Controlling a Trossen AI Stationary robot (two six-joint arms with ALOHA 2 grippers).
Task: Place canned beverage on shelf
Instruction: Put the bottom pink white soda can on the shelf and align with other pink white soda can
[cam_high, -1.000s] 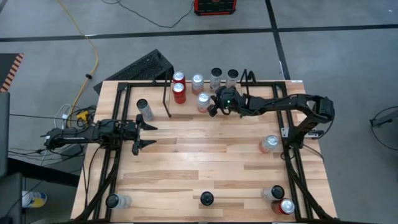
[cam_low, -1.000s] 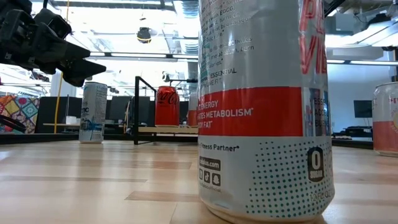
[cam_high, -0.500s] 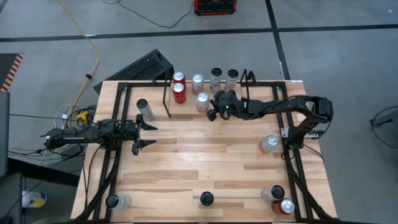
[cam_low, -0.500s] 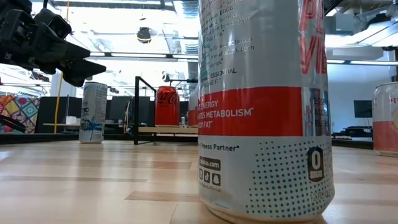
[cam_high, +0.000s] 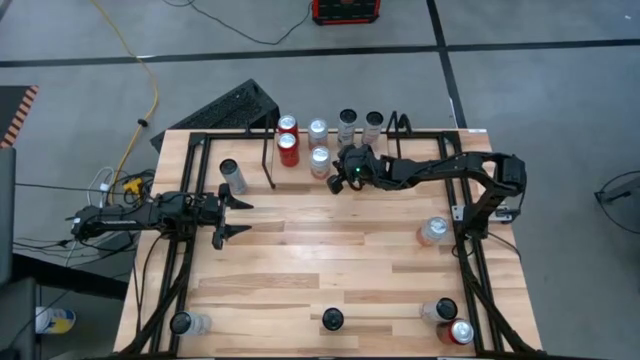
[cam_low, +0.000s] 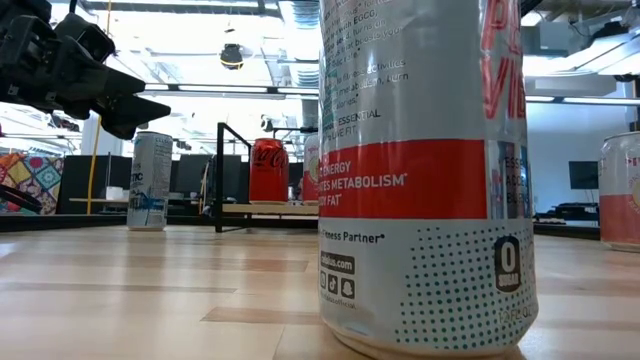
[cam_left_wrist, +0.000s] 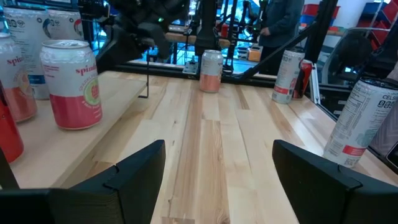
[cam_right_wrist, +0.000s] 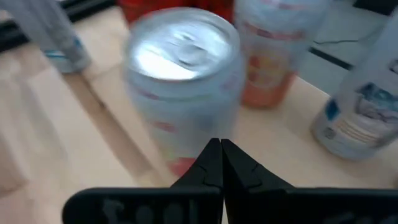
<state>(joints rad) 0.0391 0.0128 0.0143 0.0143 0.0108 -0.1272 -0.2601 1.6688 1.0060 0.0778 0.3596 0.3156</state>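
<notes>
A pale can with a pink band (cam_high: 320, 160) (cam_right_wrist: 180, 81) stands upright on the raised wooden shelf at the far edge. Several other cans (cam_high: 347, 122) stand in a row there, and a red can (cam_high: 288, 150) stands to the pale can's left. My right gripper (cam_high: 337, 178) (cam_right_wrist: 221, 149) is shut, directly to the right of the pale can. My left gripper (cam_high: 240, 217) (cam_left_wrist: 217, 180) waits open at the table's left, level, with nothing between its fingers. My right gripper has its shut fingertips (cam_right_wrist: 211, 158) against the pale can's side wall, on the side facing the table's right (cam_right_wrist: 186, 163). The fingers slant down from the table's right. The can stands upright with its base on the shelf.
A silver can (cam_high: 232, 175) stands at the left and a pink one (cam_high: 432, 230) at the right. More cans (cam_high: 332, 320) (cam_high: 445, 310) (cam_high: 190, 322) line the near edge. Black tubular rail frames (cam_high: 478, 280) run along both sides of the table.
My right gripper, still shut, has moved toward the table's left edge. The pale can in front of it has slid a little to the left and toward the far edge, staying upright and ending nearer the red can.
</notes>
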